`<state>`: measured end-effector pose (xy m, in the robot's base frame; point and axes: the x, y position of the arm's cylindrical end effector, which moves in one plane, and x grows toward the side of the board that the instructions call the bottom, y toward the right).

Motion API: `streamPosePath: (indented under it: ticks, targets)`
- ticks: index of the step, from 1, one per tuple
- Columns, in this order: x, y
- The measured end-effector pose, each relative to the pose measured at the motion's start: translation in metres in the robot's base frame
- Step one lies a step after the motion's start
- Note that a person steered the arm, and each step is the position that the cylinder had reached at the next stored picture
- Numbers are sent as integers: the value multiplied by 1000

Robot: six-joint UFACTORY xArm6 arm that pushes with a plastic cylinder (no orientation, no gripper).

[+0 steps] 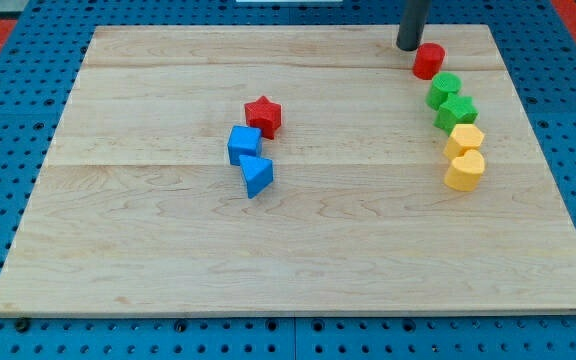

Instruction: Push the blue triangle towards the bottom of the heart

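The blue triangle (257, 176) lies left of the board's middle, touching a blue cube (244, 144) just above it. The yellow heart (464, 170) lies at the view's right, at the lower end of a column of blocks, far right of the triangle. My tip (409, 46) stands near the view's top right, just left of and above a red cylinder (429, 61). It is far from the blue triangle.
A red star (263, 115) sits above and right of the blue cube. In the right column below the red cylinder are a green block (444, 90), another green block (457, 111) and a yellow hexagon (464, 139). The wooden board (168, 260) rests on a blue pegboard.
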<state>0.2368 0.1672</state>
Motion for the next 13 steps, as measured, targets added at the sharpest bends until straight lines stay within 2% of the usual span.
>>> streamPosePath:
  ticks: [3,4,5,6,7,9,10,11,13]
  targets:
    - [13,24]
    - [-9,-28]
    - [-23,-126]
    - [31,-200]
    - [99,-199]
    - [196,-177]
    - [200,-178]
    - [198,-221]
    - [215,-263]
